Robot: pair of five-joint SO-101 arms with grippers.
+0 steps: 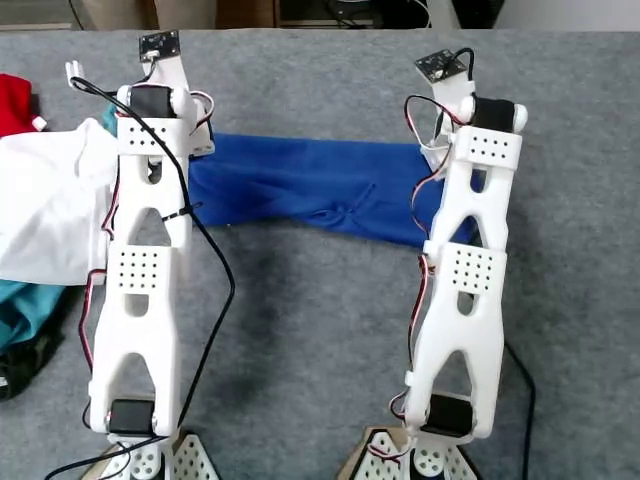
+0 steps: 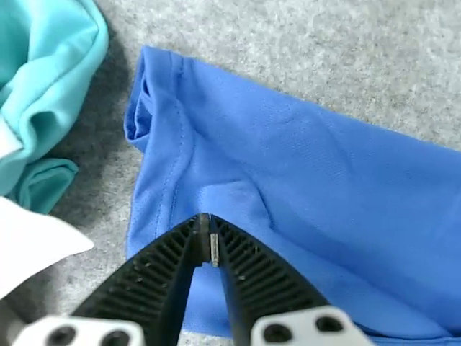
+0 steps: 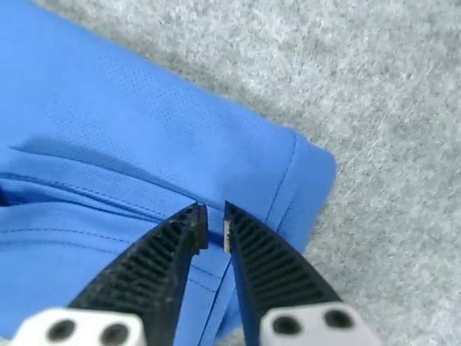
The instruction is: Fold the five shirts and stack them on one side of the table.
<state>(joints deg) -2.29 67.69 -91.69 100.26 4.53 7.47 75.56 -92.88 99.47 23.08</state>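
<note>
The blue shirt (image 1: 300, 185) lies stretched across the grey worktop (image 1: 320, 340) between both arms. The left claw (image 2: 209, 234) and the right claw (image 3: 212, 223) each hover over one end.

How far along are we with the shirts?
No folded stack yet. In progress: the blue shirt, narrowed to a long strip, left gripper shut above one end, right gripper over the other. Remaining: white shirt, teal shirt and red shirt, heaped loose beside it.
</note>
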